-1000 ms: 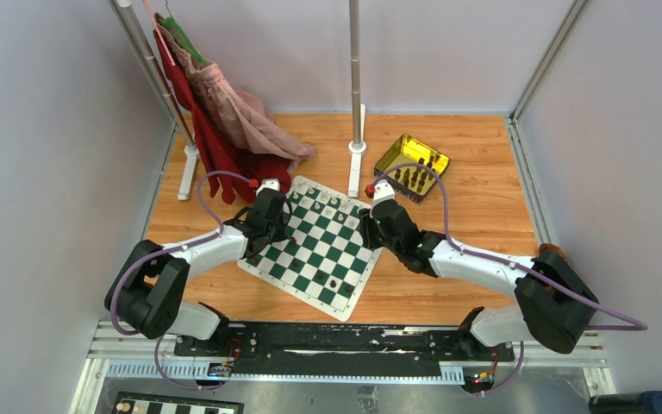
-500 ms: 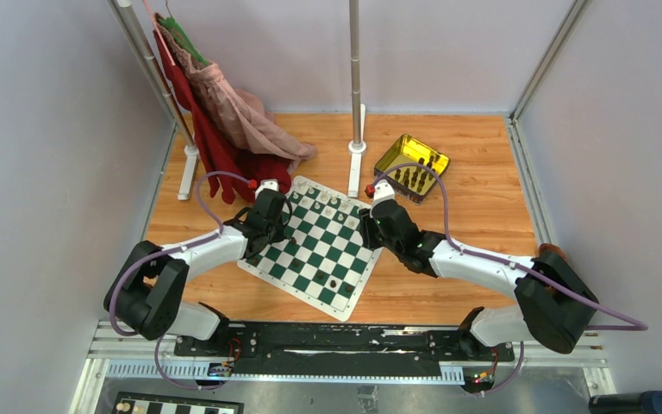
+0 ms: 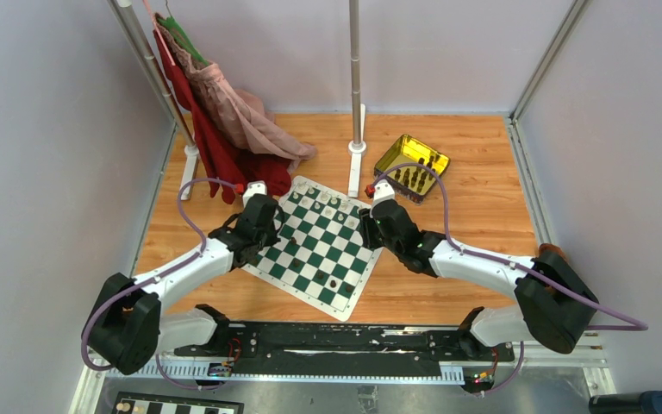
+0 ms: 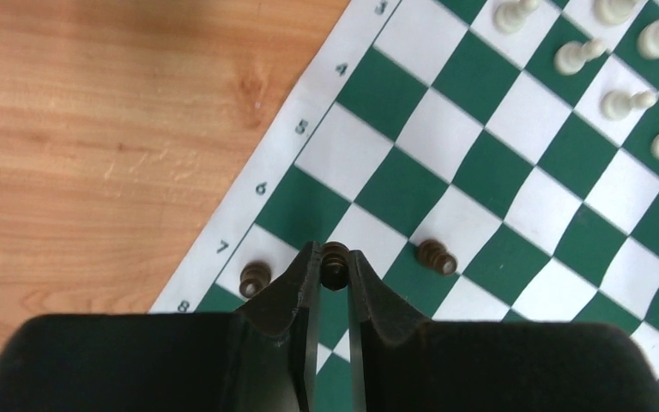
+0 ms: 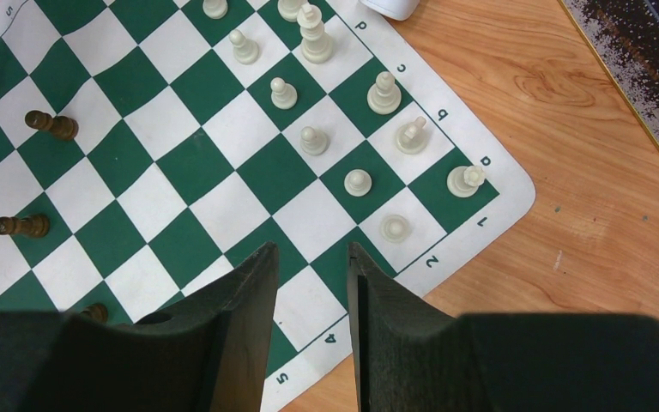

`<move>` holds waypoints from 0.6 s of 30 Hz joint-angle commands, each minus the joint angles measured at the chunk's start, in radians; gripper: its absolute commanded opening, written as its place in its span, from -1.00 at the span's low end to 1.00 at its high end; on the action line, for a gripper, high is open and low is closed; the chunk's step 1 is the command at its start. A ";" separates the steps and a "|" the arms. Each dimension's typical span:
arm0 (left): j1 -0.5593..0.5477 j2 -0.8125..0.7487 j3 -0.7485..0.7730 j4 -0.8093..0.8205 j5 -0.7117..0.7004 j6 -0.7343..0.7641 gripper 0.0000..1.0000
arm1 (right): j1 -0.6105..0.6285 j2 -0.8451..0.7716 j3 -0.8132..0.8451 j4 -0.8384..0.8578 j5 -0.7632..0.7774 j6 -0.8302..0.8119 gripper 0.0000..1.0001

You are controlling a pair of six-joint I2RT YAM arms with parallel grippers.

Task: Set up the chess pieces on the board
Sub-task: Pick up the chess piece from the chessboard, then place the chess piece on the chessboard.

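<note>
dark pawn [image 4: 335, 253], pinched between left gripper [image 4: 334, 260] tips (near board [image 4: 446, 129] edge)

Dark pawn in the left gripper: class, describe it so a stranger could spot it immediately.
Find the green-and-white board on the wooden table, then its numbered edge in the left wrist view. Of three dark pawns there, it is the middle pawn, pinched between the left gripper's black fingers; its two neighbours stand free.
</note>
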 commanded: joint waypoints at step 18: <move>-0.077 -0.072 -0.095 -0.075 -0.064 -0.114 -0.92 | -0.014 -0.023 -0.014 0.016 0.002 0.017 -0.21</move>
